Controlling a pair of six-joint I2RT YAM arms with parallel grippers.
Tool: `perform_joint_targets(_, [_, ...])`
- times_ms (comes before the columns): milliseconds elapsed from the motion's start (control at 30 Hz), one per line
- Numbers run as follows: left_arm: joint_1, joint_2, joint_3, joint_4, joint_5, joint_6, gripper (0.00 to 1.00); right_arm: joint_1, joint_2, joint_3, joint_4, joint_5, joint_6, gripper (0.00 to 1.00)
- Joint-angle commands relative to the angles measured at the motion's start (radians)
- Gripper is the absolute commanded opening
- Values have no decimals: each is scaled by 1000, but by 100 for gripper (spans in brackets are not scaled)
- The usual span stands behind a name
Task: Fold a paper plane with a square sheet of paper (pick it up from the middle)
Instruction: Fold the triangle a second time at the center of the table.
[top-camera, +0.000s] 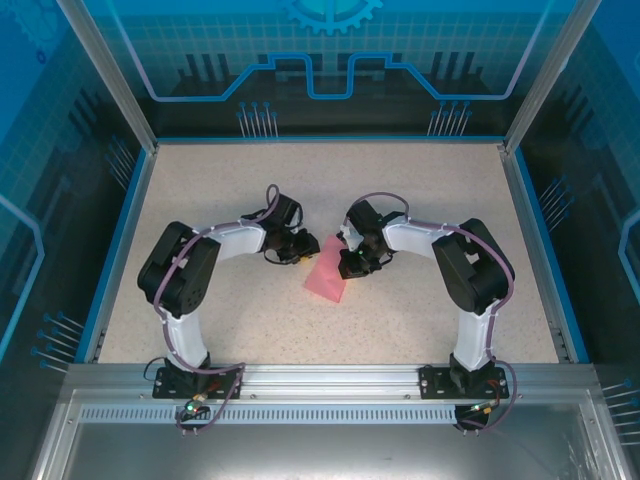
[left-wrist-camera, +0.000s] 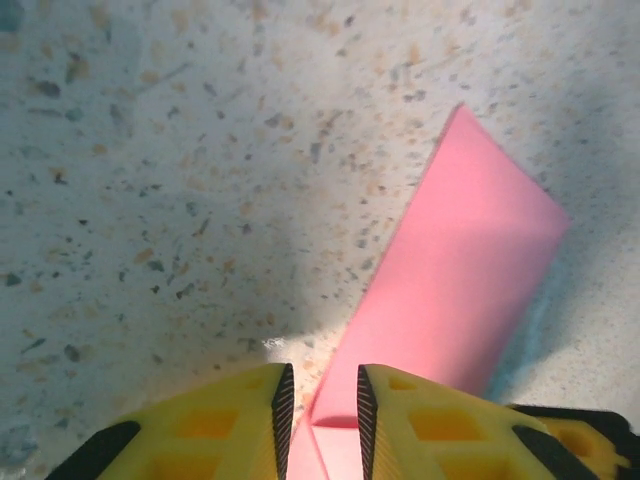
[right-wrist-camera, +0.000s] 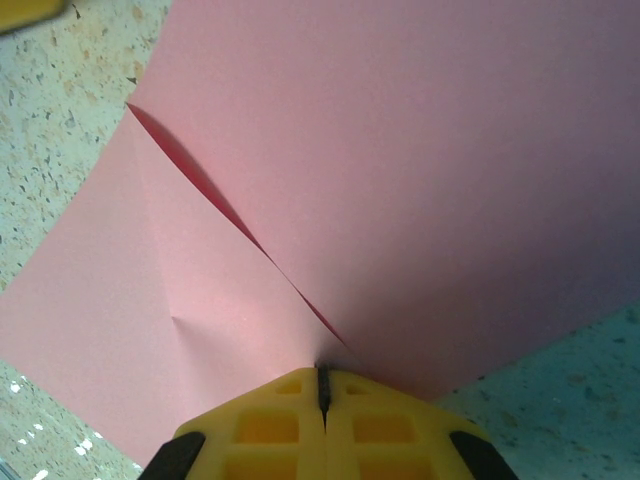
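The square sheet of paper (top-camera: 327, 276) is pink-red and lies folded over on the speckled table, between the two grippers. My right gripper (top-camera: 350, 262) is shut on it. In the right wrist view the yellow jaws (right-wrist-camera: 322, 372) pinch the paper (right-wrist-camera: 420, 170) where an upper layer crosses a lower one, with a dark slit between the layers. My left gripper (top-camera: 306, 248) is beside the middle of the sheet's left edge. In the left wrist view its jaws (left-wrist-camera: 320, 390) stand slightly apart, with a paper edge (left-wrist-camera: 460, 270) running up between them, untouched by the pads.
The table (top-camera: 250, 180) has a raised blue rim (top-camera: 118, 245) on its sides and glass walls on aluminium posts (top-camera: 105, 75). Both arm bases (top-camera: 195, 375) sit on the metal rail at the near edge. Bare tabletop lies beyond and to either side of the arms.
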Motion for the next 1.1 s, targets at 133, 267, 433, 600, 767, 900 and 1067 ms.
perform_joint_targets(133, [-43, -72, -57, 68, 112, -3, 16, -10, 71, -45, -46, 143, -11, 4])
perform_joint_targets(267, [-80, -33, -61, 84, 125, -20, 7, -10, 71, -45, -45, 142, -9, 4])
perform_joint_targets(433, [-89, 16, -64, 71, 115, -31, 1, -9, 62, -43, -41, 130, -8, 4])
perform_joint_targets(600, [-89, 40, -77, 50, 88, -29, 0, -11, 33, -28, -23, 74, -4, 3])
perform_joint_targets(767, [-91, 51, -93, 33, 65, -30, 0, 4, -42, 10, 0, -17, 6, 4])
perform_joint_targets(900, [-95, 49, -113, 29, 53, -30, 0, 29, -120, 25, -15, -45, 17, 4])
perform_joint_targets(1067, [-95, 56, -125, 29, 44, -32, 0, 82, -200, -11, -21, -45, 48, 5])
